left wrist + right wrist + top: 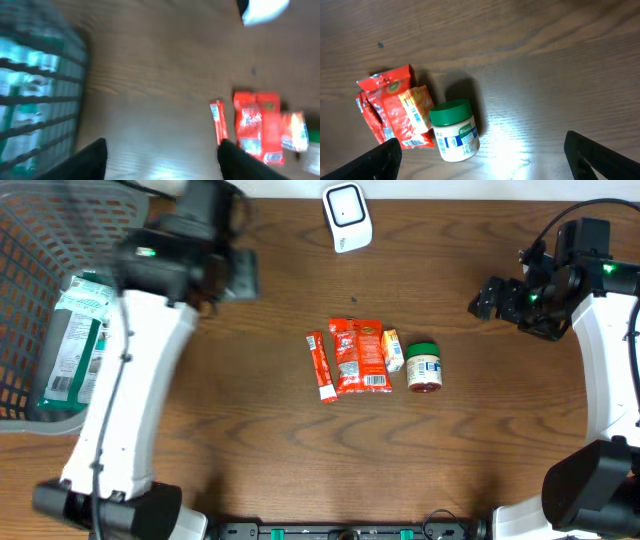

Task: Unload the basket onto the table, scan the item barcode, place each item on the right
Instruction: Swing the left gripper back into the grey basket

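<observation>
The left wrist view is blurred throughout; there the white scanner (265,10) is cut by the top edge, the jar (315,136) by the right. Overhead, the basket (25,300) is cropped at the left.

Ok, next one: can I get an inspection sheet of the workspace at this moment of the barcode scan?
Surface: brown wooden table, no spills seen.
Job's things: white scanner at the far edge; red stick sachet, red packet, small orange packet and green-lidded jar in a row at the centre, none held.
Clutter: grey basket at the left, green-and-white packet inside.
Grippers: left gripper open, empty, beside the basket, blurred; right gripper open, empty, right of the jar.
Cables: black cable looped above the right arm.
Surroundings: nothing seen.
</observation>
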`<move>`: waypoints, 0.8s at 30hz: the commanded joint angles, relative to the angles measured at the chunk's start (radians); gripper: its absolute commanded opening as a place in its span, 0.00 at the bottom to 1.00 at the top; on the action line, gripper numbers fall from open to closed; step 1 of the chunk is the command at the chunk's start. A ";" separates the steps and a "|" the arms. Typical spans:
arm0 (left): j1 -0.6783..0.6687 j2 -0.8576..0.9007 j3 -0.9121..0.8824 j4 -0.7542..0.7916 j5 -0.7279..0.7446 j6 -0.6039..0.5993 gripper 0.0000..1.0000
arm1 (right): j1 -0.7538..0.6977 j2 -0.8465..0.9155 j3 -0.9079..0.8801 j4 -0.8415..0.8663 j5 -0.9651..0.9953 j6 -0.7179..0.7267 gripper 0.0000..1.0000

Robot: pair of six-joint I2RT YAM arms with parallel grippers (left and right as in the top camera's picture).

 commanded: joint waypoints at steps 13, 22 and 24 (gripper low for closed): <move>0.581 0.001 0.174 -0.023 -0.011 0.038 0.87 | -0.011 -0.010 -0.001 -0.001 -0.008 -0.003 0.99; 0.687 0.065 0.174 0.022 0.120 0.038 0.87 | -0.011 -0.010 -0.001 -0.001 -0.008 -0.003 0.99; 0.687 0.087 0.174 0.030 0.123 0.038 0.88 | -0.011 -0.010 -0.001 -0.001 -0.008 -0.003 0.99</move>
